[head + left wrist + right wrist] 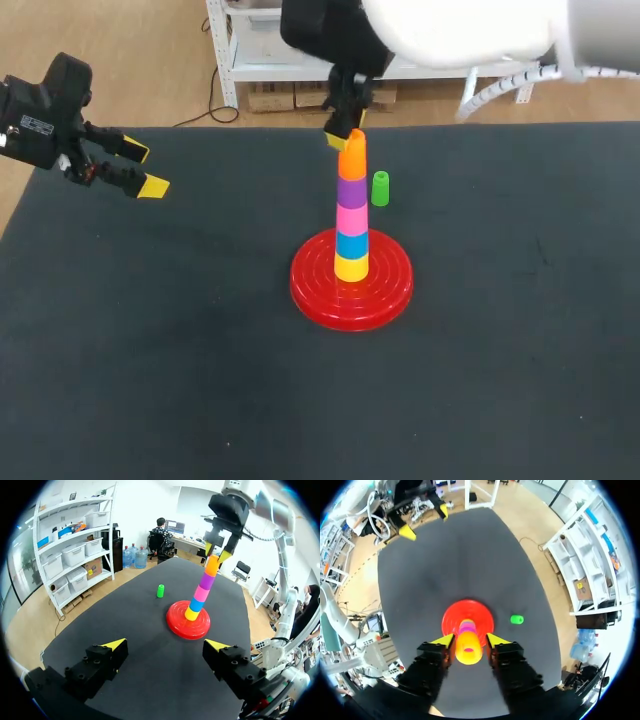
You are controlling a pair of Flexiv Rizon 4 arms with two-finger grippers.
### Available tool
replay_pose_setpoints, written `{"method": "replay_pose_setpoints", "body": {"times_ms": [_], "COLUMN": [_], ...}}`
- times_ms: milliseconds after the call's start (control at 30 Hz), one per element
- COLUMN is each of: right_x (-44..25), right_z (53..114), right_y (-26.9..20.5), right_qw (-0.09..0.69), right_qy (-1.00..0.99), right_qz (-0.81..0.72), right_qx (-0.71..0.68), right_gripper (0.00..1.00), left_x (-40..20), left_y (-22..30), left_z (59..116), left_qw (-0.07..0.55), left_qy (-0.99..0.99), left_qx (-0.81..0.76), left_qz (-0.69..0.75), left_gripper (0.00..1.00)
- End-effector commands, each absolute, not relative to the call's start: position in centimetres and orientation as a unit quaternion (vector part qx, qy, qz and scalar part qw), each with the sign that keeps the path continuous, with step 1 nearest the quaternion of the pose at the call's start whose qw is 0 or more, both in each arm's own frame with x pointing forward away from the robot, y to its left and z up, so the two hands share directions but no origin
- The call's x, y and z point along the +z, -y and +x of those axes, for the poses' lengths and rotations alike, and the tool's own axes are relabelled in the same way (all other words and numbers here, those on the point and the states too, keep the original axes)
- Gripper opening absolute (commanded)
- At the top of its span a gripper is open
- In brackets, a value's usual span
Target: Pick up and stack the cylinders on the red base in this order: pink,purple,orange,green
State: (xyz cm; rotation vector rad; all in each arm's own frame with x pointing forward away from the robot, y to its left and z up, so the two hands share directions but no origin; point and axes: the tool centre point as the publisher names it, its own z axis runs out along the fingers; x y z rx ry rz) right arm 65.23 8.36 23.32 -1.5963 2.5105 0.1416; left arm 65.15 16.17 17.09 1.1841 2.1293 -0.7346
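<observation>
Orange cylinder (468, 647) — stacked topmost — between open right jaws.

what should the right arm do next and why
Probably lift the right gripper straight up, clear of the orange cylinder: it already sits on the purple cylinder, and the green cylinder, next in order, stands on the table beside the red base.
</observation>
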Motion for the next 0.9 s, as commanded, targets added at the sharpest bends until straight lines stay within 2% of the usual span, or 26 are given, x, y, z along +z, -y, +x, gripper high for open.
{"method": "replay_pose_setpoints", "body": {"times_ms": [33, 167, 333, 567, 900], "right_x": [26.1, 26.9, 23.8, 17.2, 10.1], "right_z": [64.9, 67.2, 71.0, 75.2, 77.9], "right_y": [-6.9, -6.0, -5.1, -5.0, -3.3], "right_qw": [0.126, 0.157, 0.159, 0.123, 0.066], "right_qy": [-0.846, -0.863, -0.888, -0.921, -0.955], "right_qz": [-0.514, -0.476, -0.429, -0.367, -0.288], "right_qx": [0.067, 0.064, 0.043, 0.042, 0.039], "right_gripper": [1.00, 1.00, 1.00, 1.00, 1.00], "left_x": [17.0, 17.0, 17.0, 17.0, 17.0], "left_y": [-16.3, -16.3, -16.3, -16.3, -16.3], "left_z": [65.2, 65.2, 65.2, 65.2, 65.2], "left_qw": [0.295, 0.295, 0.295, 0.295, 0.295], "left_qy": [-0.798, -0.798, -0.798, -0.798, -0.798], "left_qx": [-0.277, -0.277, -0.277, -0.277, -0.277], "left_qz": [0.446, 0.446, 0.446, 0.446, 0.446], "left_gripper": [1.00, 1.00, 1.00, 1.00, 1.00]}}
